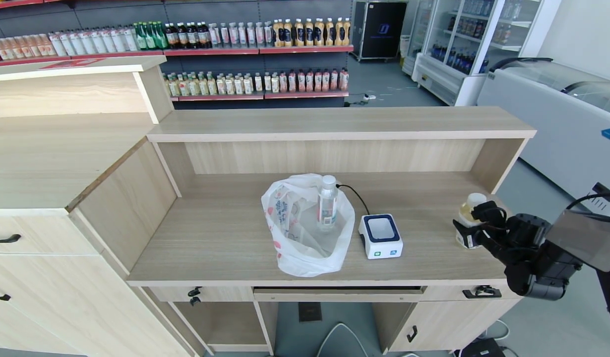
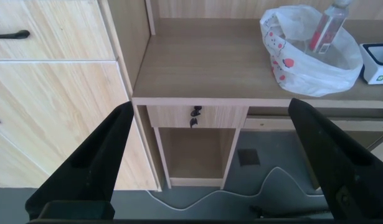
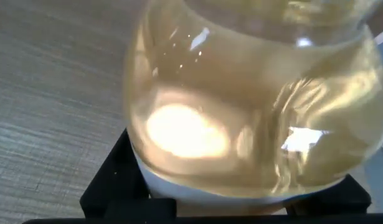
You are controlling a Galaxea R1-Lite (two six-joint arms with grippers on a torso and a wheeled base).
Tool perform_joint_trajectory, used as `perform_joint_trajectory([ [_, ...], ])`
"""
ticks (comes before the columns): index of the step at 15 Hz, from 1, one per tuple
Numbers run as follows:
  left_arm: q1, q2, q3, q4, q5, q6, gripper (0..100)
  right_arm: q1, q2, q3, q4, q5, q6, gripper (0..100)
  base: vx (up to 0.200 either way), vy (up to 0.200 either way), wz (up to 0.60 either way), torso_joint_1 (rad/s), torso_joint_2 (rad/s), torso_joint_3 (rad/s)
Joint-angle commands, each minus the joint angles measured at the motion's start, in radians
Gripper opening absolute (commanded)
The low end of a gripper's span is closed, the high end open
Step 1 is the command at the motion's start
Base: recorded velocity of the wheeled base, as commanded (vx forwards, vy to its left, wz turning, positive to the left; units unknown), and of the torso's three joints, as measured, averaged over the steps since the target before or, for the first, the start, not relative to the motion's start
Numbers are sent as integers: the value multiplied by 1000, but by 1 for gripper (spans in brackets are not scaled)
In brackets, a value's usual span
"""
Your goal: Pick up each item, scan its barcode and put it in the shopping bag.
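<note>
Wooden counter point(image 1: 225, 233), drink shelves point(image 1: 211, 50), glass-door fridges point(image 1: 463, 44)

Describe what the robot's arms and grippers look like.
The right arm is black with rounded, chunky joints, a flat grey plate on one link and thin black cables looping above. The right gripper is black. The left gripper has two broad, black, tapering fingers.

Open tabletop runs from the slanted wooden side panel point(image 1: 131, 208) to the white plastic shopping bag with red print point(image 1: 290, 218). The bag's mouth gapes upward around a clear upright bottle point(image 1: 327, 203). A white box scanner with a dark-blue rim point(image 1: 380, 235) sits just beside the bag. Past it, the light wooden table point(image 1: 434, 258) is free up to the yellowish bottle point(image 1: 467, 213), clamped in the right gripper point(image 1: 476, 225). A raised wooden ledge point(image 1: 335, 124) walls the back.
</note>
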Motion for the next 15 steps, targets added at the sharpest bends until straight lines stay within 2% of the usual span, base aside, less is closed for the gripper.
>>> perform_joint_trajectory([
  [1,0,0,0,0,0,0,100,2,-9,21,-7,5,12,0,0,0,0,0,0,0],
  [3,0,0,0,0,0,0,100,8,-28,15,-8,1,57,0,0,0,0,0,0,0],
  [4,0,0,0,0,0,0,100,25,-121,38,21,-30,206,0,0,0,0,0,0,0],
  [8,0,0,0,0,0,0,100,37,-449,102,378,-59,468,0,0,0,0,0,0,0],
  [10,0,0,0,0,0,0,100,60,-689,94,687,-36,680,0,0,0,0,0,0,0],
  [11,0,0,0,0,0,0,100,69,-784,84,803,21,756,0,0,0,0,0,0,0],
  [13,0,0,0,0,0,0,100,75,-960,76,967,214,835,0,0,0,0,0,0,0],
  [14,0,0,0,0,0,0,100,89,-1032,75,1023,275,836,0,0,0,0,0,0,0],
  [15,0,0,0,0,0,0,100,123,-1089,55,1065,294,836,0,0,0,0,0,0,0],
])
